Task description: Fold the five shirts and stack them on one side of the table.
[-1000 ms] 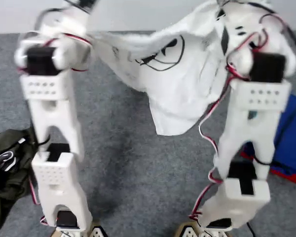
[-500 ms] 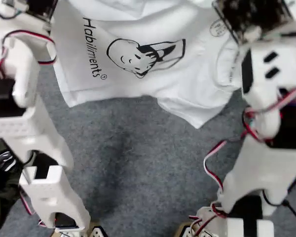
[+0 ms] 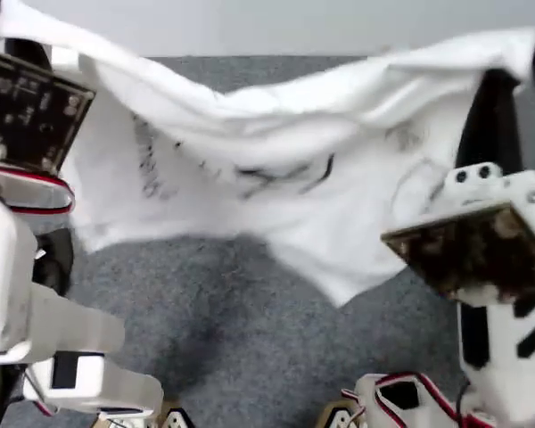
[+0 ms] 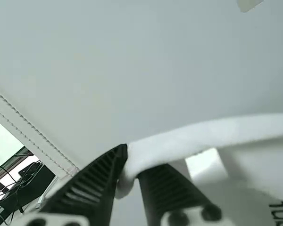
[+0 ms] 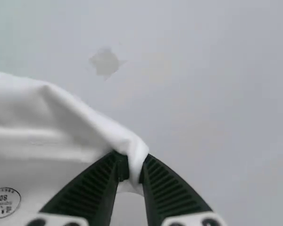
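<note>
Nearest me, my left arm (image 3: 36, 303) stands at eight o'clock and my right arm (image 3: 504, 267) at four, with the grey table (image 3: 232, 339) between them. Beyond, the white shirt (image 3: 276, 178) hangs stretched from ten to two o'clock. My left gripper (image 4: 130, 162) is pinched on one bunched edge, and my right gripper (image 5: 131, 165) is clamped on another.

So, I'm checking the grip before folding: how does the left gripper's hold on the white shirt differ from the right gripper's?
The left gripper bites a thick rolled band of the white shirt; the right gripper pinches a thin peaked fold. A stitched hem runs beside the left gripper; a round printed stamp lies near the right gripper. Both are shut on the shirt.
</note>
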Robot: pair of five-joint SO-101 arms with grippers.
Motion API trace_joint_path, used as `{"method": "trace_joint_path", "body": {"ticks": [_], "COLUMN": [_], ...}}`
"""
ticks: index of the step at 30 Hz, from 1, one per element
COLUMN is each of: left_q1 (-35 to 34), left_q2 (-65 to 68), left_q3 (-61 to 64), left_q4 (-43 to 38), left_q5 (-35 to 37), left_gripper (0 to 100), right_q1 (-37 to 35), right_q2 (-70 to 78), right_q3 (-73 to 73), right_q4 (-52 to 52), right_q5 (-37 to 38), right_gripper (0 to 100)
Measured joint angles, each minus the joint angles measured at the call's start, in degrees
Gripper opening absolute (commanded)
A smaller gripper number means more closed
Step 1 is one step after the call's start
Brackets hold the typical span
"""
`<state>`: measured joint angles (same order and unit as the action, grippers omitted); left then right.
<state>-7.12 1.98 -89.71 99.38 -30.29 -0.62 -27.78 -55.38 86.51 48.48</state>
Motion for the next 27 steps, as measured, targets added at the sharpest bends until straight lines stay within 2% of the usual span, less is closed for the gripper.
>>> {"method": "trace_joint_path", "body": {"ticks": [5, 10, 12, 16, 20, 24, 27], "left_q1": [-0.4, -0.4, -0.4, -2.0, -2.9, -3.1, -3.2], "left_q2": [-0.5, -0.5, -0.4, -0.4, 2.9, 10.5, 17.3], "left_q3": [10.0, 30.0, 40.6, 63.8, 81.2, 83.7, 81.5], "left_q4": [0.0, -0.1, -3.2, -18.2, -40.6, -58.0, -65.8], "left_q5": [0.0, -3.3, -4.9, -5.5, -5.6, -5.9, -5.9], "left_gripper": [1, 1, 1, 1, 1, 1, 1], "right_q1": [0.0, -0.4, -1.0, -1.5, -1.5, -1.5, -1.5], "right_q2": [6.0, 19.7, 26.2, 40.5, 53.0, 60.0, 63.2], "right_q3": [0.1, 0.2, 0.2, 0.2, 0.3, 0.3, 0.3], "right_q4": [6.3, 9.8, 9.8, 6.0, -3.3, -14.3, -22.2], "right_q5": [0.1, 0.1, 0.1, 0.1, 0.1, 0.1, 0.1], "right_gripper": [1.0, 1.0, 1.0, 1.0, 1.0, 1.0, 1.0]}}
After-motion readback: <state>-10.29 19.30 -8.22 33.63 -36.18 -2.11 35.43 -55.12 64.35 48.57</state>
